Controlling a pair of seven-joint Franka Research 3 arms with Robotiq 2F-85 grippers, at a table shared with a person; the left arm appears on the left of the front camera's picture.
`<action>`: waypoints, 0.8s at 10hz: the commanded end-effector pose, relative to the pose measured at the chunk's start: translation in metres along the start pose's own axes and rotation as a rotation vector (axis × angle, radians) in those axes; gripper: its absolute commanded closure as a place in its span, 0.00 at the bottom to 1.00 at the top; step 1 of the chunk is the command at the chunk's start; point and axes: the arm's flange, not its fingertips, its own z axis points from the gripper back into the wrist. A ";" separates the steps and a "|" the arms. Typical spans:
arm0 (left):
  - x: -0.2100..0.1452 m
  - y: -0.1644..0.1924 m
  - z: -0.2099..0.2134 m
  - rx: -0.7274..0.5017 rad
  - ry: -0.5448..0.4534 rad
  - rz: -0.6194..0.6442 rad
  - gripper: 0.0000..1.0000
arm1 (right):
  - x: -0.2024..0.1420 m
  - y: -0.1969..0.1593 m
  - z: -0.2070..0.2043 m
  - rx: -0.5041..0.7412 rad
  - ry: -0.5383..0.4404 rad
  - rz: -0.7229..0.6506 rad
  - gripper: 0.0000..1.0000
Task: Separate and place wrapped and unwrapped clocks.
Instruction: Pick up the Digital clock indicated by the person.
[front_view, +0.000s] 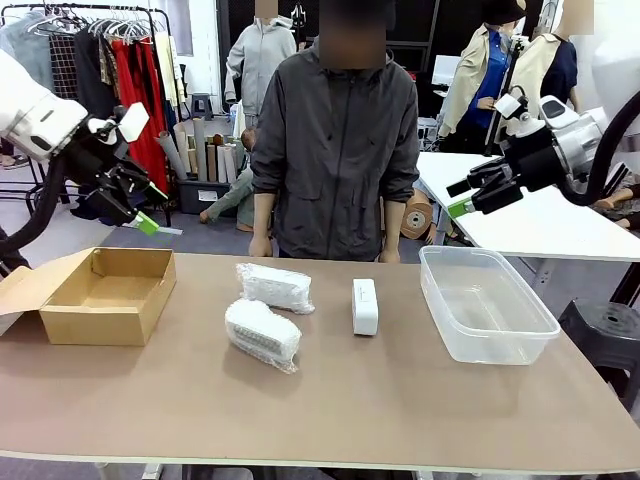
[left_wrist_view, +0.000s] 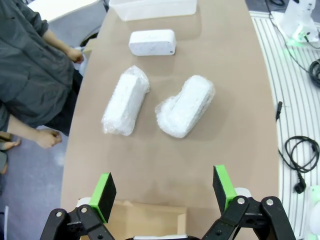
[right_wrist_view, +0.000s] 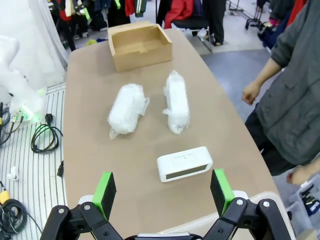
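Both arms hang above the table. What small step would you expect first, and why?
Probably the right arm lowers its open, empty jaws toward the bare clock: it lies nearest that arm, beside the clear tub, while both wrapped clocks lie nearer the cardboard box, unsorted.

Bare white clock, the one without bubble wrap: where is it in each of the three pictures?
Front view: the bare clock is centre-right, between the wrapped clocks and the clear tub.
Left wrist view: near the top, beyond the wrapped clocks.
Right wrist view: low centre, nearest the camera.
Shared landmark: the cardboard box, at the left in the front view, bottom edge in the left wrist view, top in the right wrist view.
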 end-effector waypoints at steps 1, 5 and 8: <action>-0.002 0.010 0.003 -0.015 -0.062 -0.011 0.00 | 0.002 -0.009 -0.004 0.041 -0.042 0.051 0.00; -0.016 0.028 0.017 -0.044 -0.180 0.061 0.00 | 0.001 -0.019 0.003 0.044 -0.032 0.170 0.00; -0.022 0.037 0.020 -0.061 -0.172 0.103 0.00 | 0.002 -0.025 0.007 0.043 -0.025 0.243 0.00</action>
